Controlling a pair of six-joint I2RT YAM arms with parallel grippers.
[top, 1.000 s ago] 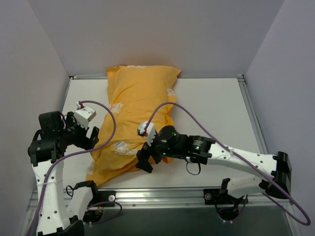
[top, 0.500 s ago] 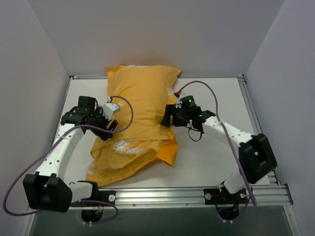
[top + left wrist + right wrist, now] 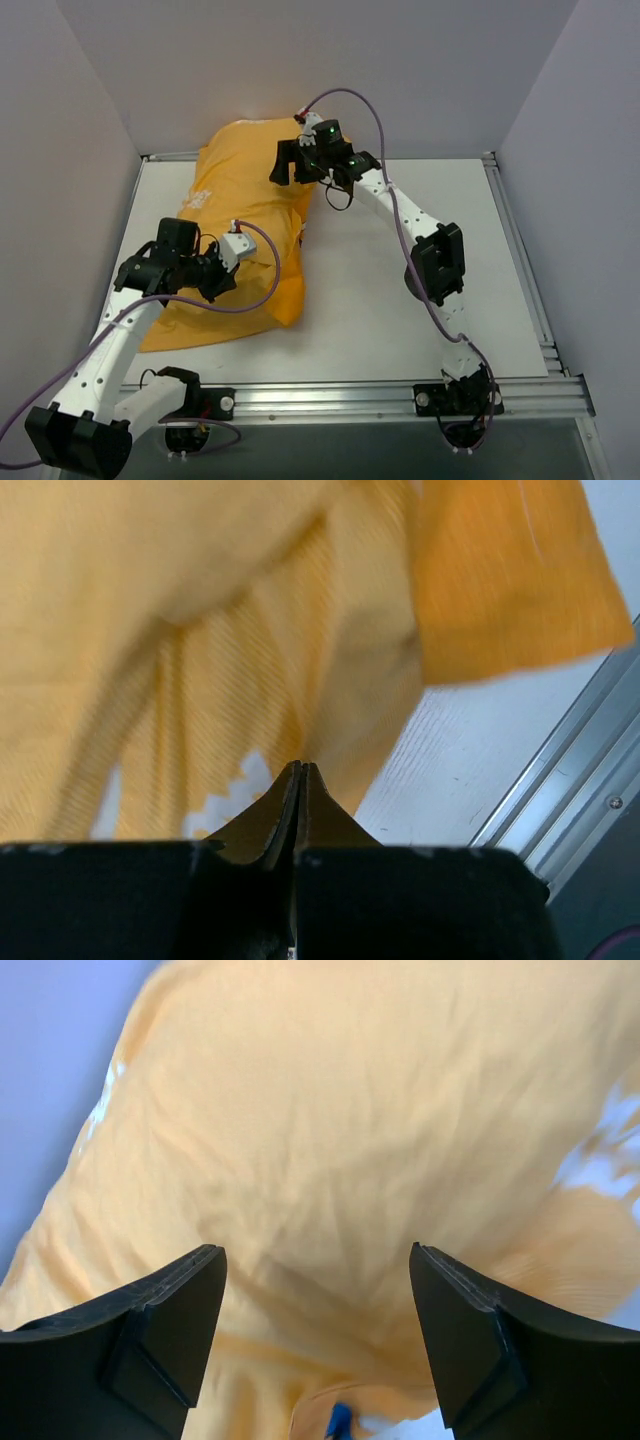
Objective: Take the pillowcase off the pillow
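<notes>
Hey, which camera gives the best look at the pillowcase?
Top external: it shows the pillowcase at nearly full extent, with its overall shape. Left wrist gives only a blurred patch with one corner; right wrist only a close-up stretch of fabric.

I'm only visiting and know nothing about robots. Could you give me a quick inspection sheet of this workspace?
Surface: white table, no marks seen.
Job's things: orange pillowcase lies on the left half, its far end at the back wall; the pillow is hidden inside it.
Clutter: nothing seen.
Grippers: left gripper shut, at the pillowcase's near part; right gripper open, over its far end.
Cables: left purple cable loops over the pillowcase; right purple cable arcs above its wrist.
Surroundings: plain walls on three sides, metal rail at the near edge.
</notes>
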